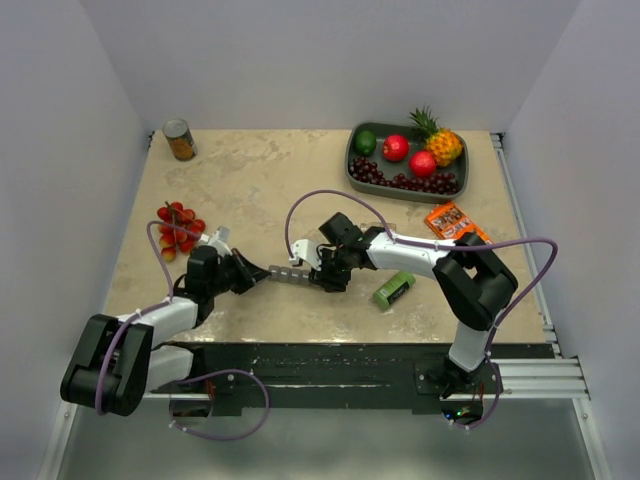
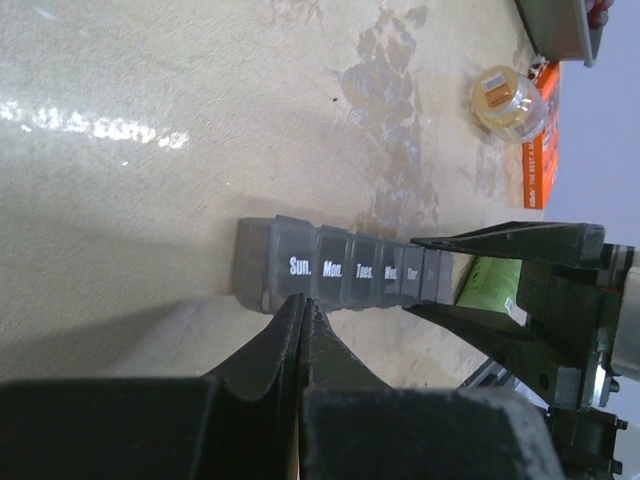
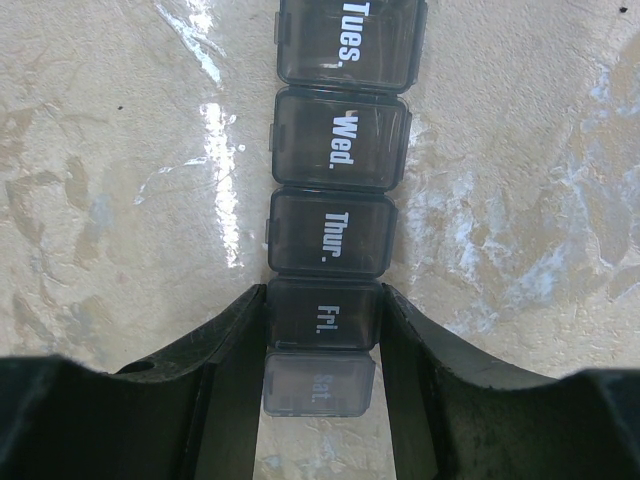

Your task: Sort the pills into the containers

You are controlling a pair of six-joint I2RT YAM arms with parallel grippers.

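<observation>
The containers (image 1: pixel 290 272) are a grey strip of day-marked lidded compartments lying flat between my two grippers. In the right wrist view the strip (image 3: pixel 340 150) runs from Tues. to Sat., and my right gripper (image 3: pixel 322 322) is shut on it across the Fri. compartment. The Sat. lid looks paler than the others. My left gripper (image 2: pixel 302 300) is shut and empty, its tips touching the strip's (image 2: pixel 340 270) near edge between Sun. and Mon. The pills show as yellowish pieces inside a small clear bottle (image 2: pixel 510 102) lying on its side farther back. From above, the left gripper (image 1: pixel 264 272) and right gripper (image 1: pixel 322 277) meet the strip's ends.
A green cylinder (image 1: pixel 394 289) lies just right of the right gripper. An orange packet (image 1: pixel 452 221) and a dark fruit tray (image 1: pixel 352 172) are at the back right. Cherry tomatoes (image 1: pixel 178 226) sit by the left arm, a can (image 1: pixel 180 139) at the back left.
</observation>
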